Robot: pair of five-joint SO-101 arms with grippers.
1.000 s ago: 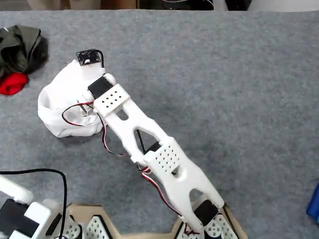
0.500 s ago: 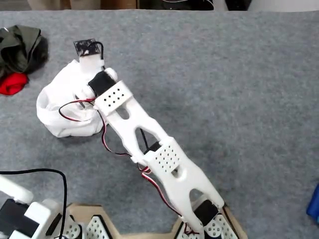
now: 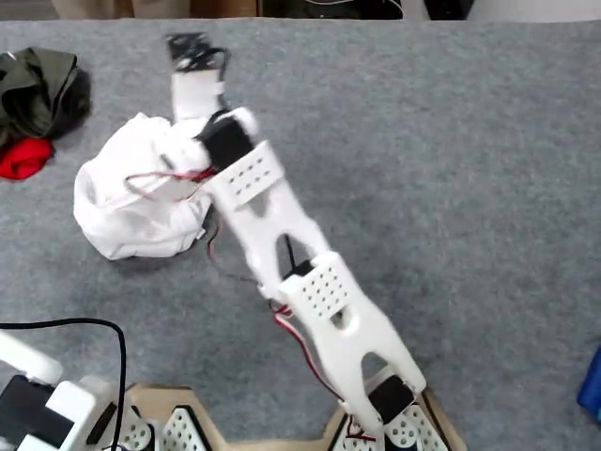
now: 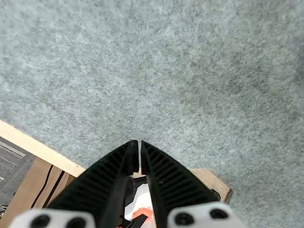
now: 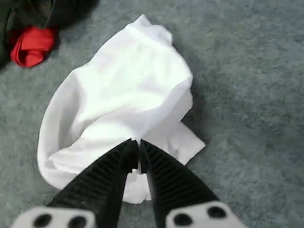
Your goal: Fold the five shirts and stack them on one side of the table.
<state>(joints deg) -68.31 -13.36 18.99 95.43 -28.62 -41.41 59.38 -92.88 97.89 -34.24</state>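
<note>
A crumpled white shirt (image 3: 131, 197) lies bunched on the grey table at the left. My right arm (image 3: 282, 244) stretches from the front edge out over it. In the right wrist view my right gripper (image 5: 137, 142) is shut, raised above the white shirt (image 5: 123, 95), and no cloth shows between its jaws. A dark green shirt (image 3: 38, 85) and a red shirt (image 3: 23, 158) lie bunched at the far left, seen as the red shirt (image 5: 33, 45) in the right wrist view. My left gripper (image 4: 138, 145) is shut over bare table near the wooden front edge.
A blue object (image 3: 593, 381) pokes in at the right edge. The left arm's base (image 3: 38, 404) and a black cable (image 3: 94, 324) sit at the front left. Grey table (image 3: 451, 169) stretches open across the middle and right.
My right arm has risen and swung toward the far side, its gripper still over the white shirt. The shirt's bunch has shifted slightly. The left arm has kept still.
</note>
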